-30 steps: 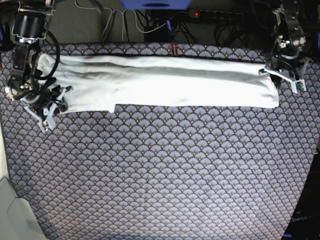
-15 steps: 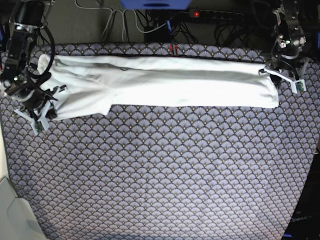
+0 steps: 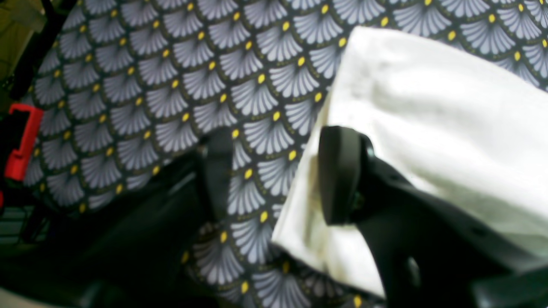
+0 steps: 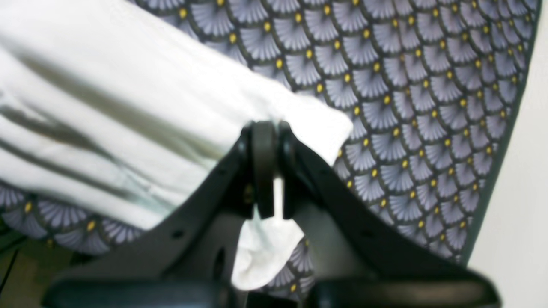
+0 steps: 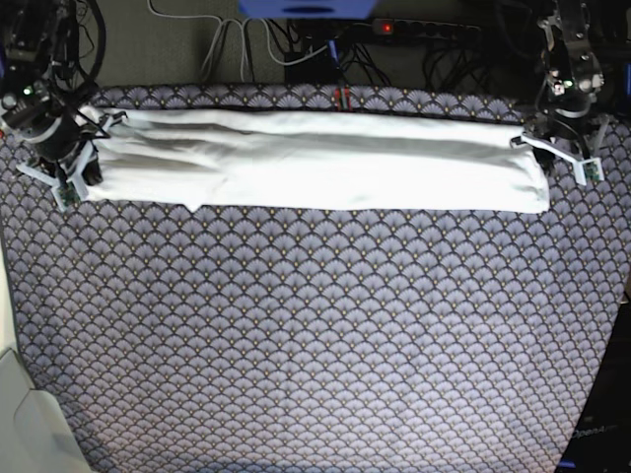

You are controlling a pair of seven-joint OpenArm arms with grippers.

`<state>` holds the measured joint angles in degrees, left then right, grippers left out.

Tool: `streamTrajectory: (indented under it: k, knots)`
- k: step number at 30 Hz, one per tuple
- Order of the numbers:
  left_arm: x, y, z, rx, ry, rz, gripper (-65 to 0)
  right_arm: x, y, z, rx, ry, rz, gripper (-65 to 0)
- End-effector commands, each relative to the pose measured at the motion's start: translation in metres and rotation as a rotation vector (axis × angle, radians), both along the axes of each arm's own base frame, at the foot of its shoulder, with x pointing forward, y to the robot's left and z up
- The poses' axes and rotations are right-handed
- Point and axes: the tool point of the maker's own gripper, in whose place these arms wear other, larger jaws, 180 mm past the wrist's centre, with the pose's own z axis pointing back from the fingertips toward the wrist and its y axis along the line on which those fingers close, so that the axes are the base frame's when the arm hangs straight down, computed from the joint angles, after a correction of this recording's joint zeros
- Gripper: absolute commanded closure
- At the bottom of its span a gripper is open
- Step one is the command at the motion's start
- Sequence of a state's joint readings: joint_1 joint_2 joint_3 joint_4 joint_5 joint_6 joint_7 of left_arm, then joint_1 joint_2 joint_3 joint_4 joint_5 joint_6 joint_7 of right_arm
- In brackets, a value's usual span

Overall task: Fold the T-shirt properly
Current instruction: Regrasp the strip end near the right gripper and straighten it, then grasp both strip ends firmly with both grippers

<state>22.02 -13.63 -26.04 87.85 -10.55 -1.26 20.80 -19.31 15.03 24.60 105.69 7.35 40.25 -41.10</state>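
Observation:
The T-shirt (image 5: 315,163) lies plain white side up, folded into a long narrow strip across the back of the table. At the strip's left end in the base view, my right gripper (image 5: 67,166) is shut on the cloth. The right wrist view shows its jaws (image 4: 267,145) pressed together with a tuft of T-shirt (image 4: 107,85) pinched between them and hanging below. My left gripper (image 5: 567,153) stands open at the strip's right end. In the left wrist view one finger (image 3: 340,171) sits over the T-shirt (image 3: 428,107) edge and the other over bare tablecloth.
A fan-patterned tablecloth (image 5: 315,345) covers the table. Cables and a power strip (image 5: 414,28) run behind the back edge. A red clamp (image 3: 19,145) sits at the table's edge by the left arm. A pale surface (image 5: 25,424) borders the front left corner.
My right gripper closed on the shirt's left end and carried it toward the back of the table, drawing the sleeve in line with the strip. The left arm stayed put.

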Motion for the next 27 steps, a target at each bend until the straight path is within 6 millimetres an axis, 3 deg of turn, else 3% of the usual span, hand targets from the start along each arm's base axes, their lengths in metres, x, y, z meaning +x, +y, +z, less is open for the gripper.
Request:
streamTrajectory:
  k: [1,11,15,21,27]
  knots:
    - [0.008,0.006,0.014,0.029,-0.044,-0.005,-31.9,0.003,-0.005,0.010,-0.013,-0.033,-0.003,0.0]
    - [0.009,0.006,0.016,0.031,-0.053,-0.009,-32.0,-0.011,-0.001,-0.008,0.022,0.019,-0.022,0.0]
    - [0.017,-0.001,0.032,0.038,-0.093,-0.028,-32.0,-0.017,-0.004,-0.026,0.048,0.064,-0.045,0.0]
    - [0.025,-0.007,0.048,0.039,-0.140,-0.046,-32.0,-0.019,-0.005,-0.029,0.052,0.075,-0.050,0.0]
    - [0.026,-0.007,0.034,-0.072,-0.146,-0.004,-32.0,-0.019,-0.004,-0.029,0.053,0.075,-0.049,0.0]
